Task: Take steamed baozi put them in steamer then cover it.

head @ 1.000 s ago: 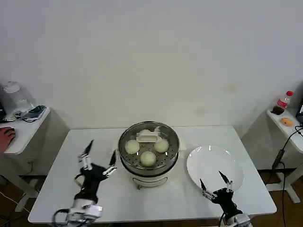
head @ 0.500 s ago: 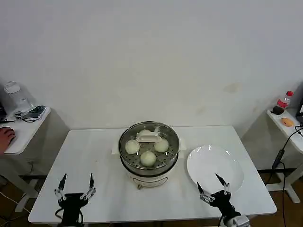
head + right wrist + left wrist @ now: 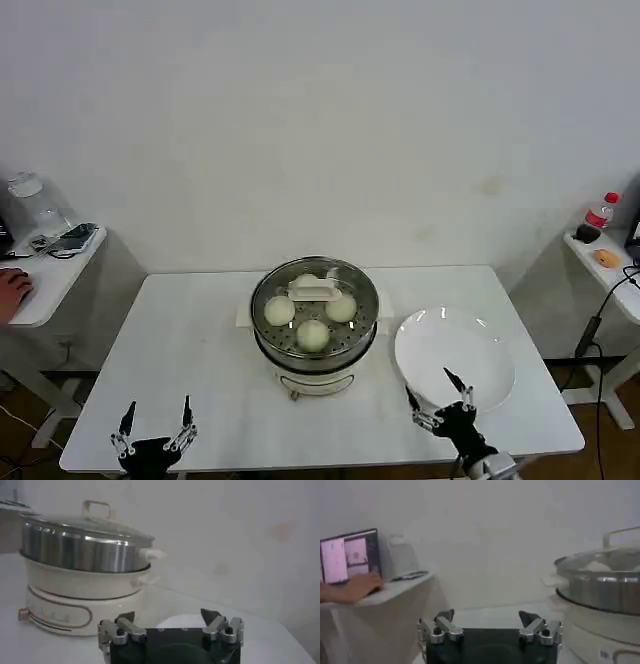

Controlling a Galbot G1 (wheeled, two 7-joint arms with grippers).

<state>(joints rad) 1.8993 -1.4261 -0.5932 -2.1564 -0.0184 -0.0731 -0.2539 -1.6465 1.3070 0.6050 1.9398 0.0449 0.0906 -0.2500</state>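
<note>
While the steamer (image 3: 315, 325) stands mid-table in the head view with its glass lid (image 3: 315, 295) on and the buns (image 3: 313, 335) showing through it, the left gripper (image 3: 155, 428) waits raised above the near table edge, fingers spread and empty, and the right gripper (image 3: 440, 398), equally spread, hangs over the near rim of the white plate (image 3: 480, 345). From the left wrist, the left gripper (image 3: 489, 623) gapes with the steamer (image 3: 602, 587) off to one side. From the right wrist, the right gripper (image 3: 170, 622) gapes too, near the steamer (image 3: 82, 552).
</note>
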